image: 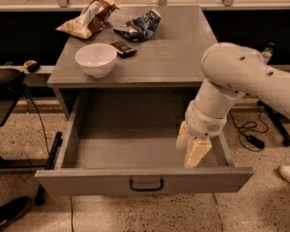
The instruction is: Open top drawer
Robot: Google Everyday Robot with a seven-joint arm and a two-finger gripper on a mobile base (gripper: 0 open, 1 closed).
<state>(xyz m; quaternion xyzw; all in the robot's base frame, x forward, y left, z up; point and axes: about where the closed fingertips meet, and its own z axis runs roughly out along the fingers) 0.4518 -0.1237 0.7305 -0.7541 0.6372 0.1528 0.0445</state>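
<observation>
Top drawer, large, grey, plain grey inside: one. It stands wide open from the grey cabinet, and its cavity surrounds the pincer on all sides.
Front panel of that drawer: one, just in front of the pincer and below it in view.
Small black loop handle: one, centred on the panel, lower than the pincer and off to its left in view.
Cream-coloured two-finger pincer: one. It hangs inside the drawer near the right-hand wall, close behind the panel. It is part open and holds nothing.
White, thick-jointed robot arm: one. It enters from the right, bends at a rounded elbow over the cabinet's right edge, and drops the wrist steeply down into the drawer.
On the cabinet top, above and left of the pincer:
White round bowl: one.
Small dark flat packet: one, beside the bowl.
Crumpled tan snack bag: one.
Crumpled blue snack bag: one.
</observation>
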